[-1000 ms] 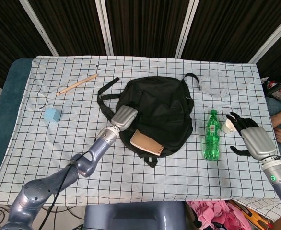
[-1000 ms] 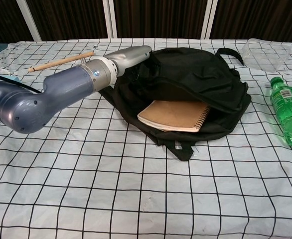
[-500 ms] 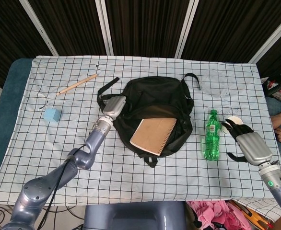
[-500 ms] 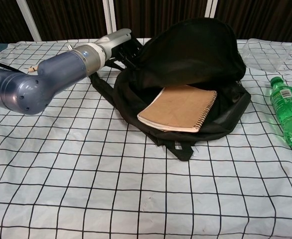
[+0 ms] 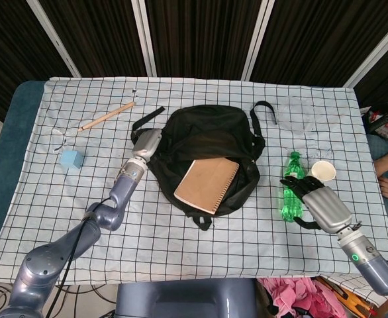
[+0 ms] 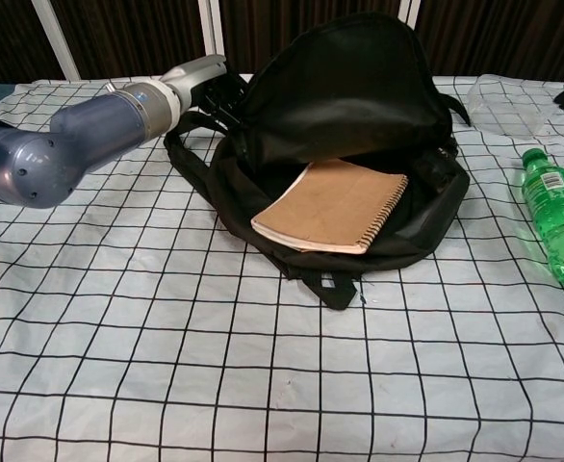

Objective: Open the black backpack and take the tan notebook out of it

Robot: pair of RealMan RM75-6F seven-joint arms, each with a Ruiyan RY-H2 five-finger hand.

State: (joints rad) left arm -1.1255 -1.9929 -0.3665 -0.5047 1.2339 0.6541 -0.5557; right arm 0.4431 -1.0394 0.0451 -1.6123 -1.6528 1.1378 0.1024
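Backpack (image 6: 359, 106) flap held up at frame centre by left hand (image 5: 147, 142), grip closed on fabric, so notebook (image 6: 328, 205) lies exposed in mouth. Right hand (image 5: 313, 199), fingers apart, empty, lower right beside bottle (image 5: 291, 187).

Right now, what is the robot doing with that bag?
The robot's left hand holds the black backpack by its left edge, lifting the flap so the bag gapes open. A tan notebook lies in the opening, sticking partway out, and nothing grips it yet. The right hand is empty, with its fingers apart, over by the green bottle.
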